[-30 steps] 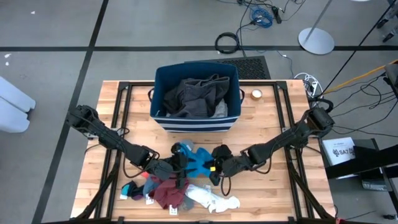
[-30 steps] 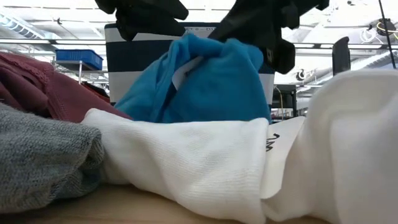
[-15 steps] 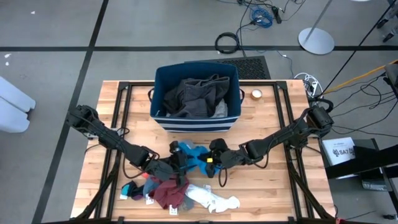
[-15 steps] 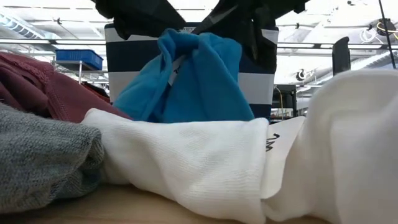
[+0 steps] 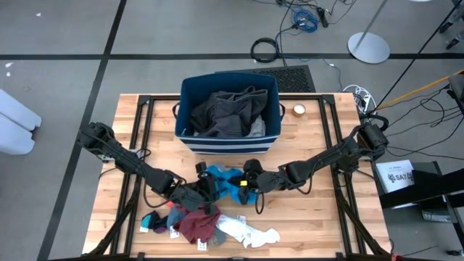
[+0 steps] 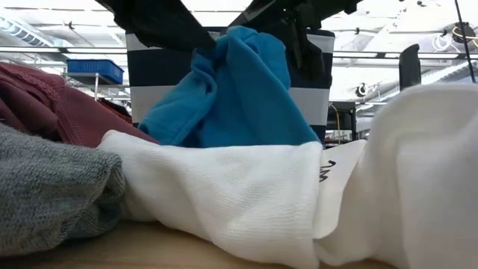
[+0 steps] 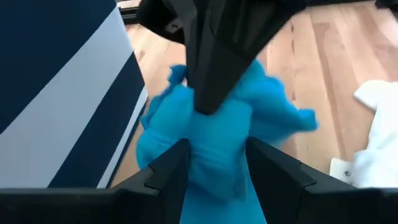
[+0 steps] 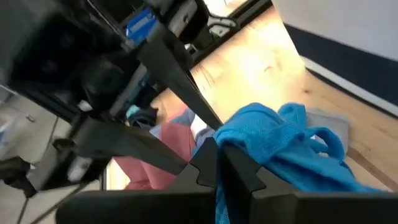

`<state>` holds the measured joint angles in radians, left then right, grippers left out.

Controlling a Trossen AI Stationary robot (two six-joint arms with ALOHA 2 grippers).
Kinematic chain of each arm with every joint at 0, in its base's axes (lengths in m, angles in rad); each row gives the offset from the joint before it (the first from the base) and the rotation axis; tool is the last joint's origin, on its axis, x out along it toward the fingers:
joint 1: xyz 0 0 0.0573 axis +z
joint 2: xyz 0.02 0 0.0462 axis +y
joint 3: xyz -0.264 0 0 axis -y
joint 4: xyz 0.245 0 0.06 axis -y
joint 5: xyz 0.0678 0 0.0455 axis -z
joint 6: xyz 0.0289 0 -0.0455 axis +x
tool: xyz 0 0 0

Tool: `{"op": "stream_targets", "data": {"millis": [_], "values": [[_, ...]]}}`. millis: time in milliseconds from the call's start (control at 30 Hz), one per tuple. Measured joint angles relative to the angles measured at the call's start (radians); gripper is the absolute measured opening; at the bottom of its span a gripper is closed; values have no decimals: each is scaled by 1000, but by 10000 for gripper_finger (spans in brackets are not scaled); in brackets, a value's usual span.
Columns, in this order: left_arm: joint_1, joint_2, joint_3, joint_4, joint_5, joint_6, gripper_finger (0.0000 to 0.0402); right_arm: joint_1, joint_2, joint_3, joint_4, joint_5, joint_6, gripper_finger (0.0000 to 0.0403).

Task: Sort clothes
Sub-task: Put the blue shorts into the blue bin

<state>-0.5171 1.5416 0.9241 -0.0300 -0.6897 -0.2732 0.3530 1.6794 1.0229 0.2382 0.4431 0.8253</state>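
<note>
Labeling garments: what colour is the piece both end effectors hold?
Bright blue garment; clearest in the low view.

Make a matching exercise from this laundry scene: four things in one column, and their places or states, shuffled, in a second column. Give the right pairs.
1. bright blue garment
2. dark grey clothes
3. white sock
4. maroon garment

A. inside the striped bin
B. flat at the table's near edge
C. pinched by both grippers
D. beside the white sock, on the left arm's side

Pairs: 1-C, 2-A, 3-B, 4-D
</note>
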Motion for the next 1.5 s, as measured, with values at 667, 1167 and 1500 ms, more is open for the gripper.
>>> {"op": "stream_targets", "data": {"millis": [667,1167,1500], "values": [[6,1,2,-43,-129,-8,72,-11,0,0,-12,-42,-23,0],[7,2,3,-83,-92,-17,3,-12,0,0,-235,-297,-189,74],[6,2,3,-211,-96,-111,3,72,23,0,-433,-214,14,193]]}}
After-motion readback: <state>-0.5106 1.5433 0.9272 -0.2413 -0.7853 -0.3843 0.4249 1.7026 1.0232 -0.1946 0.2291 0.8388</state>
